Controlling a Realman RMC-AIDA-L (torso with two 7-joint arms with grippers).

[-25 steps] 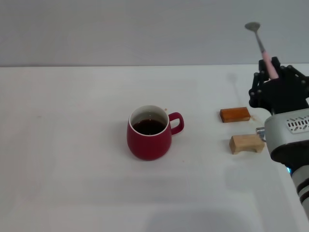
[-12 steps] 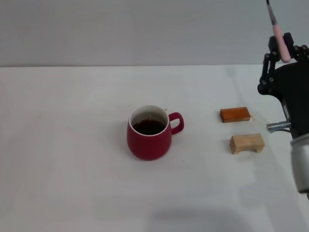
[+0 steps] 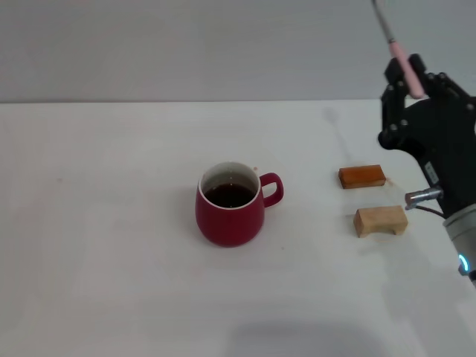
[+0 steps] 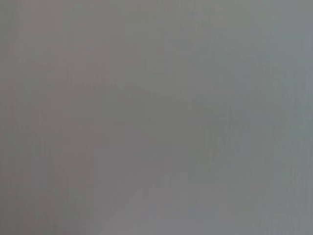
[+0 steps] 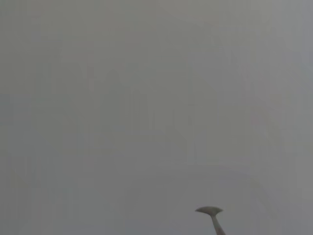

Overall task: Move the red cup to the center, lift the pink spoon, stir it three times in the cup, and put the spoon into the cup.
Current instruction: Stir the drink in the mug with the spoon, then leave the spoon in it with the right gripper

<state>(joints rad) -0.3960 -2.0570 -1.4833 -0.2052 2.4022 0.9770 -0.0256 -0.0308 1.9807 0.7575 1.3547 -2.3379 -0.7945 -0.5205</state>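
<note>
Above white tabletop, right gripper jaws clamp near-upright pink spoon, bowl up.

Black right gripper, silver-grey wrist, blue light.

A cup stands mid-tabletop; two blocks lie to its right, beneath the right hand holding a spoon aloft.

open table left of red cup | obstacles right: orange-brown block, wooden block
</note>
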